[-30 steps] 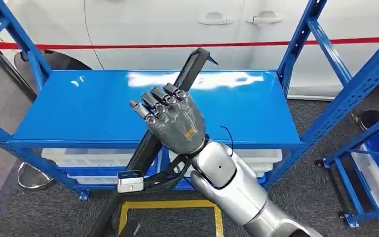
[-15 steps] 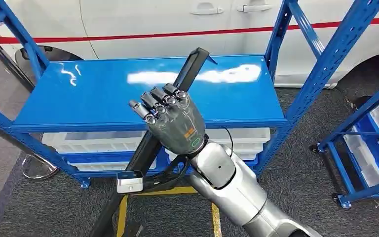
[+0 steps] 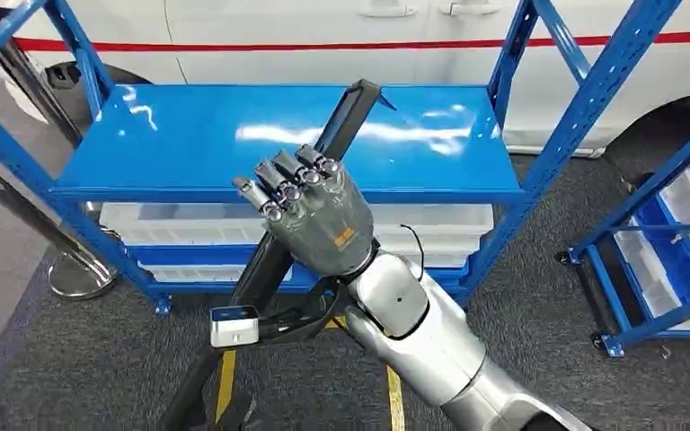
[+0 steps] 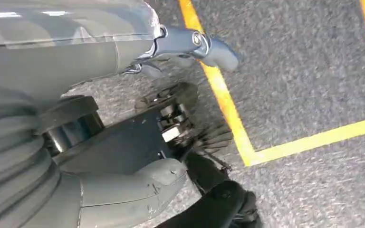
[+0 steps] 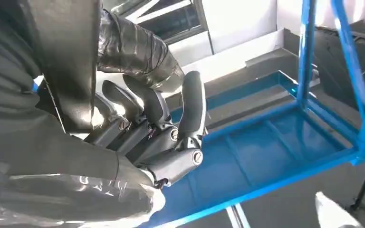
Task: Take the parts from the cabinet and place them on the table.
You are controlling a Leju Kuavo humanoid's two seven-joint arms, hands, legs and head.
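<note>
The right hand (image 3: 310, 211) grips the long black part (image 3: 346, 117) (fingers (image 5: 192, 102) wrapped, wrist view); left hand's (image 4: 123, 192) state is unclear.

No readable text, brand or number anywhere. Only marks: small orange patch, maybe a logo, on back of right hand (image 3: 316, 215), too small to read. Red stripe (image 3: 323, 43) along white car body (image 3: 278, 22) behind rack, plain line, no lettering. Yellow floor tape lines (image 4: 228, 102) on grey carpet, plain, no characters. Blue shelf (image 3: 234, 135) bare of labels; white bins (image 3: 171, 229) below it carry no tag I can make out. Long black part (image 3: 346, 117) held in right hand, no marking legible
</note>
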